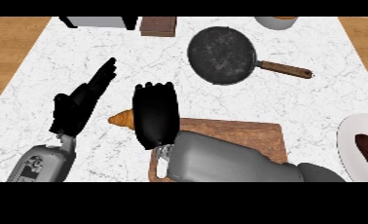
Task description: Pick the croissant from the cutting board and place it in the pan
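The pick is being made: the right hand is being held palm-down over the croissant, which is off the board's left edge and is mostly being hidden, only its left tip showing beside the hand. The fingers are being kept pointing away; whether anything is being gripped cannot be told. The left hand is being rested open on the tabletop, just left of the croissant. Next, a carry is being called for, up and right to the pan, well apart.
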